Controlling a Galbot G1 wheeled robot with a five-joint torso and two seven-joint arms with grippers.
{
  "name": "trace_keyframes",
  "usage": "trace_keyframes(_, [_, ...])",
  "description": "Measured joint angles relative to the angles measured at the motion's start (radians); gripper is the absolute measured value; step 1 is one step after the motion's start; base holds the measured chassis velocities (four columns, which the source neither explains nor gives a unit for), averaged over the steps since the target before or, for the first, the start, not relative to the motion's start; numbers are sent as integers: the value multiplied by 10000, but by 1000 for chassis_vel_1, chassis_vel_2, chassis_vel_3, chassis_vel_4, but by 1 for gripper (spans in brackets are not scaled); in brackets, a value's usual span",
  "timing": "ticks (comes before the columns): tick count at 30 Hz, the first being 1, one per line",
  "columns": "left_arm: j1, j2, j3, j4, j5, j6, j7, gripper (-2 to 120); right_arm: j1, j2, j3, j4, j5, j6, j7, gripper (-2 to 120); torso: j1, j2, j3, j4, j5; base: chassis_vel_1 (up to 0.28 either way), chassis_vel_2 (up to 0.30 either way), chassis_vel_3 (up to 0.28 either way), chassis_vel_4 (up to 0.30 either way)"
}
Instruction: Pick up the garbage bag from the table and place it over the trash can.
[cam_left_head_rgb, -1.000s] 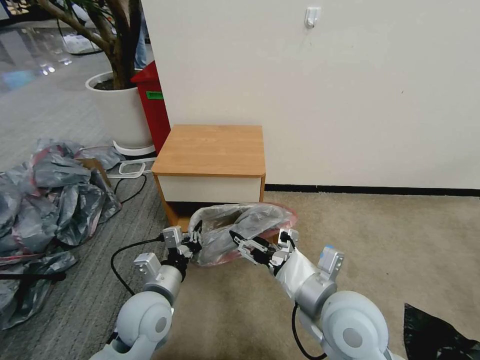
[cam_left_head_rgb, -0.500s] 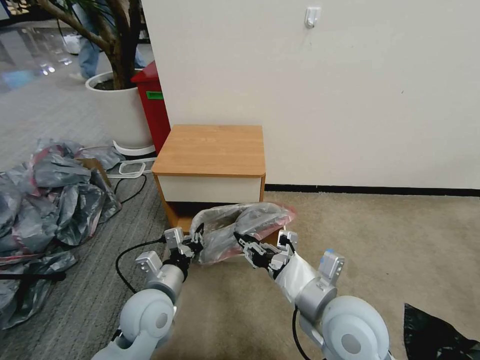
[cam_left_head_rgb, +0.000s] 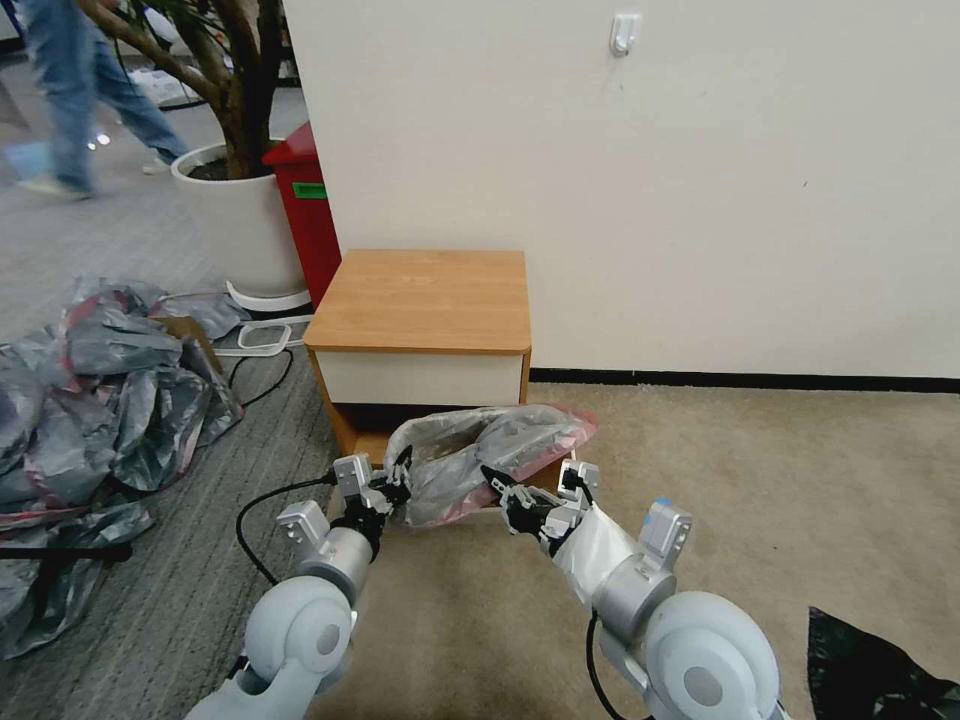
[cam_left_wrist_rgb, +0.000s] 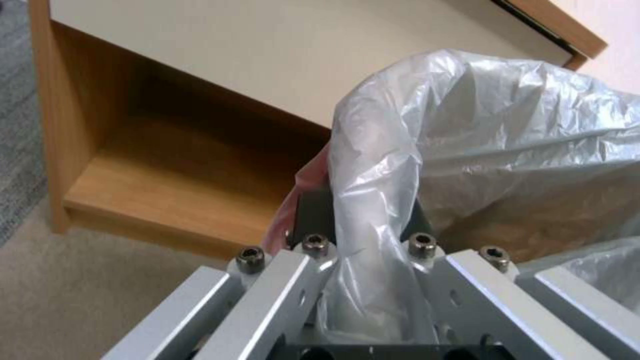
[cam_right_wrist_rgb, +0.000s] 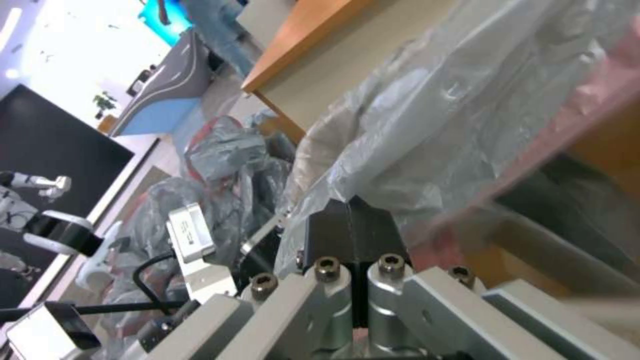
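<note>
Beige carpet runs along a plain white wall, and the table, a small light-wood nightstand with a white drawer front, stands against that wall. Its top is bare. On the floor directly in front of the table, below the drawer and before the open shelf, sits the trash can, of which a little cream rim shows under plastic. The garbage bag is draped over that bin, its crinkled translucent grey film bulging upward and its pink-red band hanging along the side away from the table.

Both arms reach toward the table and meet at the bag. The left gripper is at the bag's edge on the robot's left of the bin; in the left wrist view a twisted fold of the bag passes between its fingers, which are pressed onto the plastic. The right gripper is at the bag's near edge on the other side of the bin; in the right wrist view its black pads are closed flat together with the film lying against them, and I cannot tell whether any plastic is pinched between them.

Left of the table, on grey carpet, lies a heap of grey bags. Behind the table's left corner stand a red bin and a white planter.
</note>
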Motion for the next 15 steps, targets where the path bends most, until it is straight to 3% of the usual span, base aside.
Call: trace_keyframes(15, [-299,-7,-192,194,-293,4,-190,6,-709,-9,-138,20,1,-315,718,0,-1,0,-1,0,0,0,0,0,0])
